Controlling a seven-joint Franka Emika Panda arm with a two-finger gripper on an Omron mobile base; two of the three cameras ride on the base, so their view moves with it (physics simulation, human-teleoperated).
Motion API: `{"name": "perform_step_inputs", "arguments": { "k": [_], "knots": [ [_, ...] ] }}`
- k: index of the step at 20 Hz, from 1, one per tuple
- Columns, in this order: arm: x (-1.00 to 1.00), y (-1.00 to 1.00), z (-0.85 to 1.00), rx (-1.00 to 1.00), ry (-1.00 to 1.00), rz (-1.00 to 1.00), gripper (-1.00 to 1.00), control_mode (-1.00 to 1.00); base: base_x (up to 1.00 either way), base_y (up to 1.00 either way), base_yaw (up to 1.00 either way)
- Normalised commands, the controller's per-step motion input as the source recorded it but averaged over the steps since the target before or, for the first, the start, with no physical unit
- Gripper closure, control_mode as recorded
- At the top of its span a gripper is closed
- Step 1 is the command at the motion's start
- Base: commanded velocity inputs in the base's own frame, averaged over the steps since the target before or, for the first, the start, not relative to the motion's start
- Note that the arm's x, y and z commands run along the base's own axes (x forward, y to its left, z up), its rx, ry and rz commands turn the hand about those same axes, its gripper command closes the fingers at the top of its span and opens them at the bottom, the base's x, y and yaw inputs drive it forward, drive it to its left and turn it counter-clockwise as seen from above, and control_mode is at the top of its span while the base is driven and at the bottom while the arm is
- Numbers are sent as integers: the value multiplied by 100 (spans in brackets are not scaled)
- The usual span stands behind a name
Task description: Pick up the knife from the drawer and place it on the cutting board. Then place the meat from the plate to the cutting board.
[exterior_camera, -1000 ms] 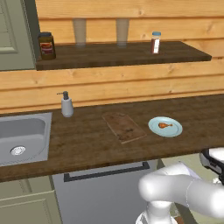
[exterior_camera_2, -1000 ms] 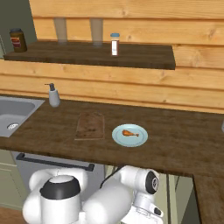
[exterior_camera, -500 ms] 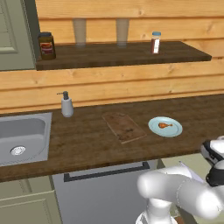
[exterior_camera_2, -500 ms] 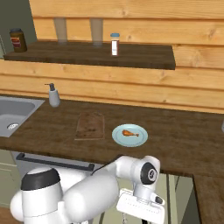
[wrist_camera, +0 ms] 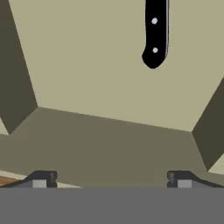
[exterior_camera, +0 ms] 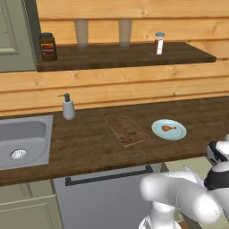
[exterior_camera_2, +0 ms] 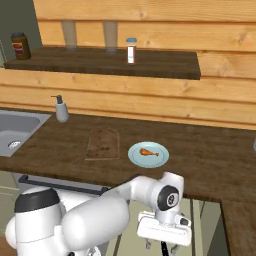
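Looking down into the drawer (wrist_camera: 109, 87), the hand view shows the black handle of the knife (wrist_camera: 155, 33) lying on the pale floor near the far side, the blade out of frame. The fingers (wrist_camera: 41, 180) stand wide apart and hold nothing, well short of the handle. Compared with half a second ago, the gripper (exterior_camera_2: 162, 245) has moved slightly higher in the right base view, but still hangs below the worktop (exterior_camera_2: 210, 165) edge. On top, nothing has changed: the meat (exterior_camera_2: 148, 152) lies on the plate (exterior_camera_2: 137, 159), just beside the cutting board (exterior_camera_2: 103, 143). The soap bottle (exterior_camera: 68, 107) stands near the sink (exterior_camera: 22, 141).
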Motion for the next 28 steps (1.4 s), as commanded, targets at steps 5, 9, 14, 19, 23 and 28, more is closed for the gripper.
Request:
{"name": "perform_step_inputs", "arguments": {
  "k": [5, 9, 14, 19, 23, 28],
  "knots": [
    [56, -1, -53, 0, -3, 4, -100, -100, 0, 0, 0],
    [47, -32, -32, 0, -3, 6, -100, -100, 0, 0, 0],
    [29, -45, -26, 0, 0, 5, -100, -100, 0, 0, 0],
    [47, -8, -52, 1, 1, 6, -100, -100, 0, 0, 0],
    [49, 0, -45, 5, 0, 7, -100, -100, 0, 0, 0],
    [33, 0, -50, 4, 1, 7, -100, -100, 0, 0, 0]
  ]
}}
